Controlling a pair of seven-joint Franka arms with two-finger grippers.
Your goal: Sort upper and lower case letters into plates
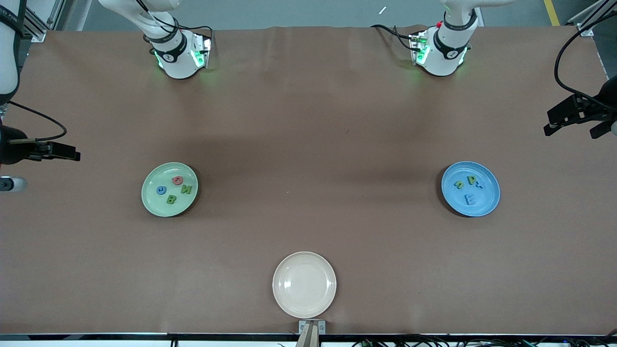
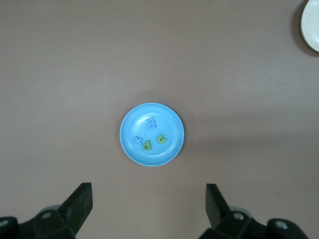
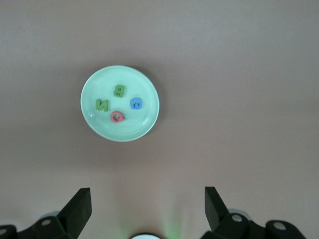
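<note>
1. 4 letters [image 1: 174, 190] are seen lying in the mint green plate [image 1: 150, 200], toward the right arm's end of the counter [image 1: 308, 120] from the cream plate [image 1: 304, 308].
2. 4 more [image 1: 469, 188] are held in the blue plate [image 1: 488, 202], toward the left arm's end.
3. The left end effector [image 2: 148, 204] and the right end effector [image 3: 147, 206] are raised, spread wide, gripping nothing.
4. Sorting is judged finished; no letter is left on the counter, so only a check of cases is called for.

Letters [image 1: 172, 189] on two plates [image 1: 154, 202]
</note>
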